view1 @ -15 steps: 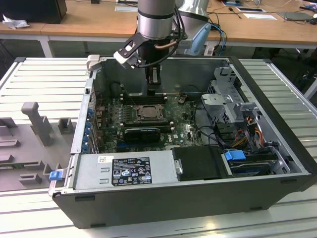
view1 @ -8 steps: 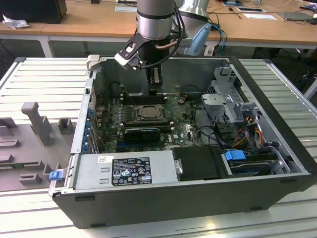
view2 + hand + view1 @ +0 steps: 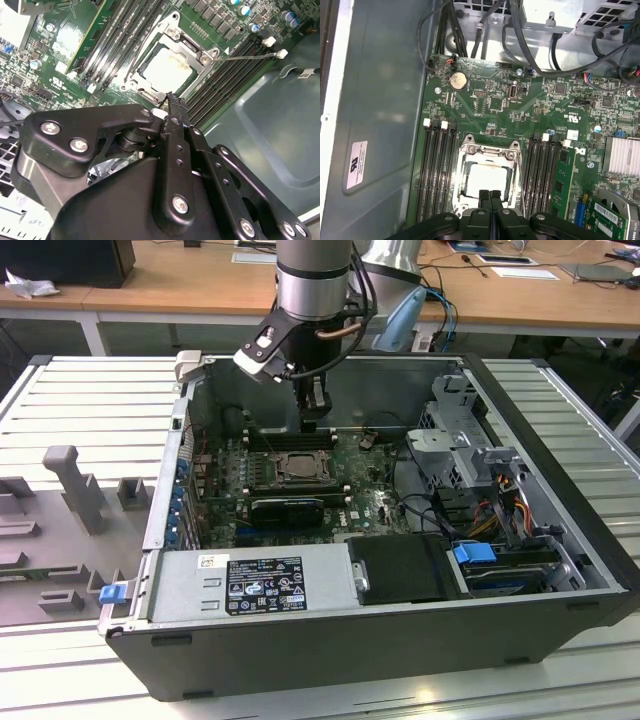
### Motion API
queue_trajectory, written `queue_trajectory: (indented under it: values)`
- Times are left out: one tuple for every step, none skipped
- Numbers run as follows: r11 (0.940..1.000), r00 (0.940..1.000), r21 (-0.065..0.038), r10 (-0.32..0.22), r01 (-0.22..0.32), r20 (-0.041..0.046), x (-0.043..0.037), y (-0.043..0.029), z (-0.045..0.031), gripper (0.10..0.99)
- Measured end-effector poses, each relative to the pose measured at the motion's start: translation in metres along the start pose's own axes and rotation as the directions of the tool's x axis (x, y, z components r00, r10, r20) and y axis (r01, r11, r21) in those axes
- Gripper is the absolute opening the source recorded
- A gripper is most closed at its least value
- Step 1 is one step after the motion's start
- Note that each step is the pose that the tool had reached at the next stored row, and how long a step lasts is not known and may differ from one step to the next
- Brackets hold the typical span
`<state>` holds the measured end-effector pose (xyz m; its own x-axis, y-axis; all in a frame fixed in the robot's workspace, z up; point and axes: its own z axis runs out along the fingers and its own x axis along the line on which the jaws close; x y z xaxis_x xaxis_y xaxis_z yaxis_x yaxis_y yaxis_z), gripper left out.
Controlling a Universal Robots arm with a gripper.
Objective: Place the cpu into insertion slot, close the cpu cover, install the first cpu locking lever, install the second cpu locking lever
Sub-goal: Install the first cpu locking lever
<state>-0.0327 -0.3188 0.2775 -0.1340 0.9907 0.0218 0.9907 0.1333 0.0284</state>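
Now the claw [image 3: 490, 194] hangs low over the green motherboard [image 3: 485, 100] inside the open computer case [image 3: 560, 540], its two black fingers pressed together with nothing between them. Its tips are close over one edge of the insertion slot [image 3: 297, 468]. The cpu [image 3: 487, 179], pale and square, lies seated in that slot, and the cpu cover [image 3: 490, 150] lies flat around it, the chip showing through its window. Long black memory slots [image 3: 437, 170] flank the socket on both sides. The case rests on a slatted surface [image 3: 90, 400]
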Motion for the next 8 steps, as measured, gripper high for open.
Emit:
queue_trajectory:
  values:
    - [1.0, 1.0, 0.0, -0.003, 0.003, -0.0001, 0.0, 0.0, 0.0, 0.106]
    - [1.0, 1.0, 0.0, -0.006, 0.006, -0.0001, 0.0, 0.0, 0.0, 0.106]
    - [1.0, 1.0, 0.0, -0.008, 0.008, -0.0002, 0.0, 0.0, 0.0, 0.106]
    - [0.9999, 0.9999, 0.0, -0.011, 0.011, -0.0003, 0.0, 0.0, 0.0, 0.106]
    - [0.9999, 0.9999, 0.0, -0.013, 0.013, -0.0004, 0.0, 0.0, 0.0, 0.106]
    - [0.9998, 0.9998, 0.0, -0.018, 0.018, -0.0005, 0.0, 0.0, 0.0, 0.106]
    - [0.9997, 0.9997, 0.001, -0.022, 0.022, -0.0006, 0.0, 0.0, 0.0, 0.106]
    - [0.9997, 0.9997, 0.001, -0.025, 0.025, -0.0007, 0.0, 0.0, 0.0, 0.106]
